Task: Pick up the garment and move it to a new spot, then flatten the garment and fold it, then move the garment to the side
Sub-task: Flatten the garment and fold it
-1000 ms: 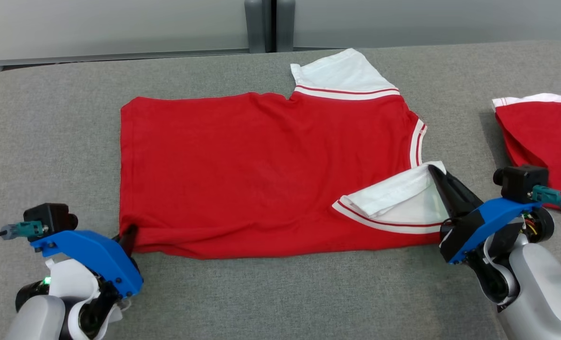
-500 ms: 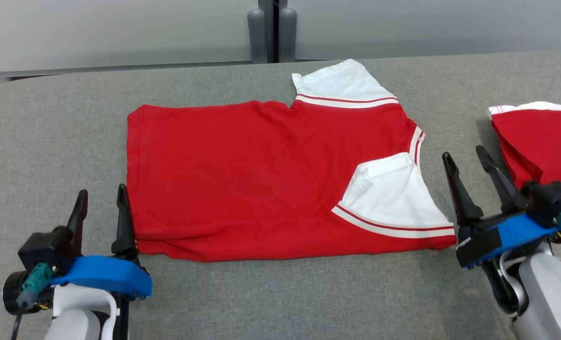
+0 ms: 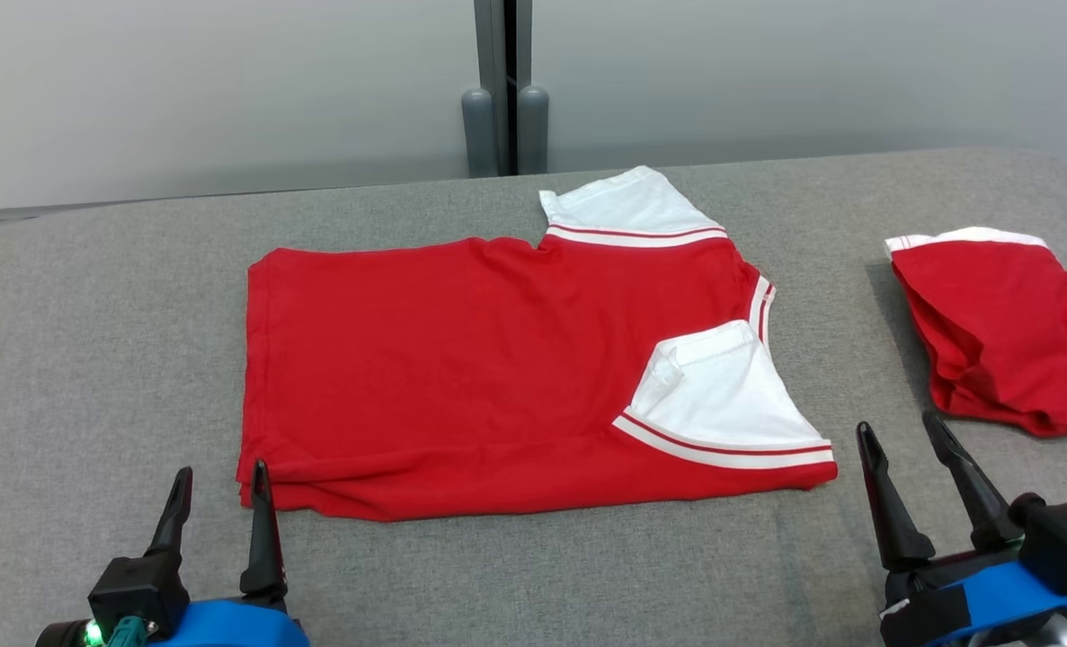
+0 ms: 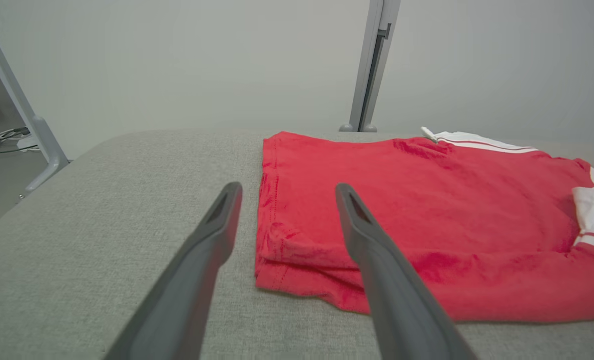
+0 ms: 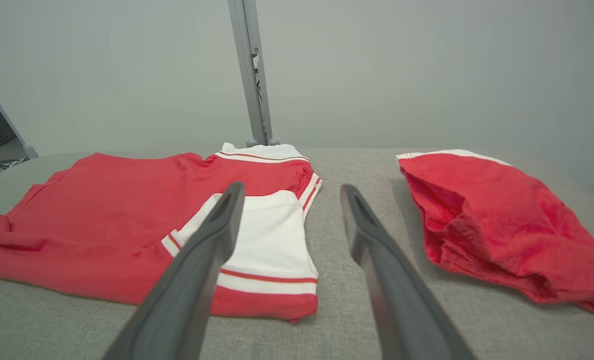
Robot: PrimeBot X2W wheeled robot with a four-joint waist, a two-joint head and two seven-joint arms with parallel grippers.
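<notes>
Folded flat at the middle of the grey padded table (image 3: 93, 314): red garment (image 3: 461, 377), white sleeve (image 3: 722, 395) turned over its right end, near hem touching neither claw. Spread wide and holding nothing: left gripper (image 3: 221, 469) just off the near-left corner, right gripper (image 3: 898, 424) just past the near-right corner, facing the gap toward a second red garment (image 3: 1000, 332). Open table surface to the left, along the near edge, and beyond the far hem.
</notes>
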